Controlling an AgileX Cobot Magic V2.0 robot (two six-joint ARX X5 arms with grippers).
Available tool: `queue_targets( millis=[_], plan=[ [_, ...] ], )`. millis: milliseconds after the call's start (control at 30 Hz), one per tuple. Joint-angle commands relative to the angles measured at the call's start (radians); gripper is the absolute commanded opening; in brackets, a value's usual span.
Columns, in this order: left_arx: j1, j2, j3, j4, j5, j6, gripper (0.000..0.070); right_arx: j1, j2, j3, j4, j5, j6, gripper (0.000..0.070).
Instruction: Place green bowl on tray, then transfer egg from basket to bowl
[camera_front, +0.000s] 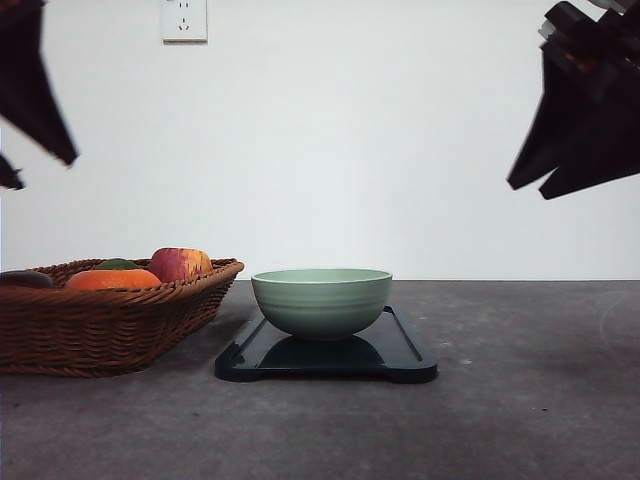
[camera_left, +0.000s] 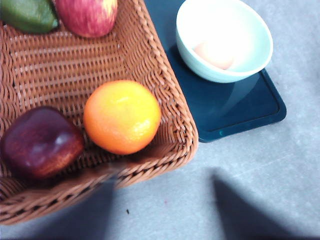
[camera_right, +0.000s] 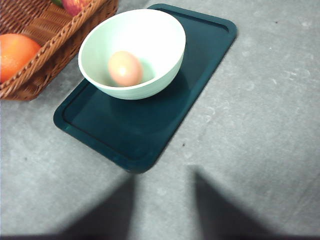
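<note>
Grey tabletop (camera_front: 520, 400) bearing wicker basket (camera_front: 110, 325) and, just beside it, dark tray (camera_front: 405, 350); green bowl (camera_front: 321, 300) stands on tray, egg (camera_right: 125, 68) inside bowl; left claw (camera_front: 30, 100) and right claw (camera_front: 580, 110) raised, both released

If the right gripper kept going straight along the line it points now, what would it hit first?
Probably bare table, just short of the tray's near corner. The right wrist view looks down past the fingers at grey surface; the green bowl with the egg lies farther on. Depth is uncertain.
</note>
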Motion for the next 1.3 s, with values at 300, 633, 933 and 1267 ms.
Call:
queue_targets(
  millis=[300, 633, 933, 1267],
  plan=[
    [-0.005, 0.003, 0.010, -0.009, -0.002, -0.001, 0.0000, 0.006, 0.006, 0.004, 0.038, -0.025, 0.006, 0.0017],
    [0.051, -0.040, -0.001, 0.028, -0.002, 0.080, 0.0000, 0.006, 0.006, 0.004, 0.043, -0.026, 0.006, 0.0017],
    [0.275, -0.359, -0.307, 0.429, -0.002, 0.111, 0.0000, 0.006, 0.006, 0.004, 0.043, -0.025, 0.006, 0.0018],
    [0.395, -0.735, -0.602, 0.447, -0.003, 0.127, 0.0000, 0.006, 0.006, 0.005, 0.043, -0.026, 0.006, 0.0018]
  ],
)
